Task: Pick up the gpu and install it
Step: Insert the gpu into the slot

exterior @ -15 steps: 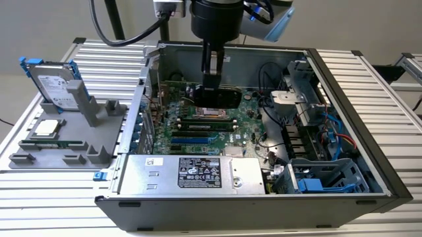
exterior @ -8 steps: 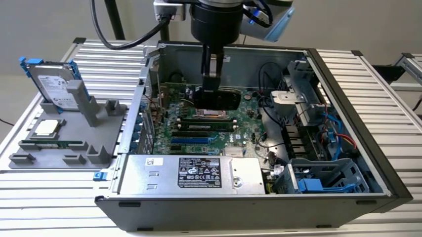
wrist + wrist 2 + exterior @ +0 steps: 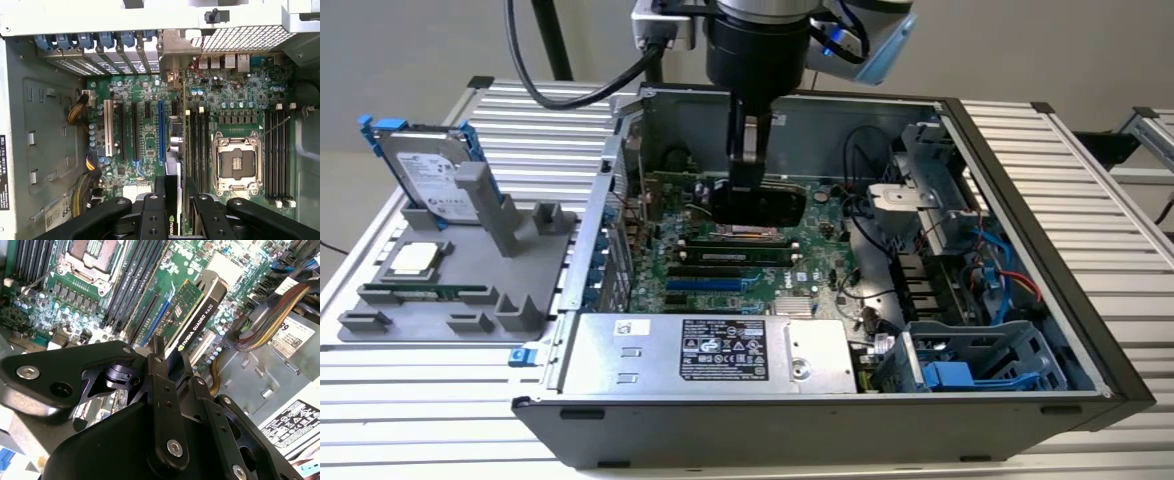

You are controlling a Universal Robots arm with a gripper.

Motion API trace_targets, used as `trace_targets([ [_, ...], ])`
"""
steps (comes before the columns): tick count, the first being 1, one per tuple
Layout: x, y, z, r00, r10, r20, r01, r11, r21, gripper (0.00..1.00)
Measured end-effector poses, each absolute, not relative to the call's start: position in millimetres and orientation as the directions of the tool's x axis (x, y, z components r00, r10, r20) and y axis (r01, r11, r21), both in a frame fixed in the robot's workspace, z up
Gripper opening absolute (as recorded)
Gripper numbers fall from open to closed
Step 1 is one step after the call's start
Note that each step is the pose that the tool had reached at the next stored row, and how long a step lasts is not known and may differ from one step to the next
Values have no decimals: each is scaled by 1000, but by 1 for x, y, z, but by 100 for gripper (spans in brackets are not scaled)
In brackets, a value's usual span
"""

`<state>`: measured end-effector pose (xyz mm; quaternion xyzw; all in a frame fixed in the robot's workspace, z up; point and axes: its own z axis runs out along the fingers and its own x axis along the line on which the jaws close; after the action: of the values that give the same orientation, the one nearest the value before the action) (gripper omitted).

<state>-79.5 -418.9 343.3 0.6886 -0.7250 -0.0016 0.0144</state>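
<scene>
The gpu hangs inside the open computer case, over the green motherboard. My gripper comes down from above and is shut on the gpu's upper edge. In the second wrist view the gpu shows its black cooler and green board, tilted above the long blue slot, with my gripper clamped on its near end. In the first wrist view the gpu is seen edge-on beside the blue slot, its silver bracket at the case's rear wall, and my gripper holds it.
On the exterior view's left a grey fixture holds a hard drive with blue rails, a processor chip and a memory stick. Inside the case are the power supply, a drive cage, cables and the processor socket.
</scene>
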Motion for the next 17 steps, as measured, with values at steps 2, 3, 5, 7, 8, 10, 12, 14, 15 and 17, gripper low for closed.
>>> trace_targets([
  [2, -80, -419, 341, -51, -999, 19, -998, 52, 23, 0],
  [3, -80, -419, 340, -51, -999, 19, -998, 52, 23, 0],
  [5, -80, -419, 338, -51, -999, 19, -998, 52, 24, 0],
  [7, -80, -419, 337, -51, -999, 19, -998, 52, 24, 0],
  [8, -80, -419, 336, -51, -999, 19, -998, 52, 25, 0],
  [10, -80, -419, 334, -51, -999, 19, -998, 52, 25, 0],
  [12, -80, -419, 332, -51, -998, 19, -998, 52, 25, 0],
  [14, -80, -419, 330, -51, -998, 20, -998, 52, 25, 0],
  [15, -80, -419, 329, -51, -998, 20, -998, 52, 25, 0],
  [17, -80, -419, 327, -51, -998, 21, -998, 52, 25, 0],
])
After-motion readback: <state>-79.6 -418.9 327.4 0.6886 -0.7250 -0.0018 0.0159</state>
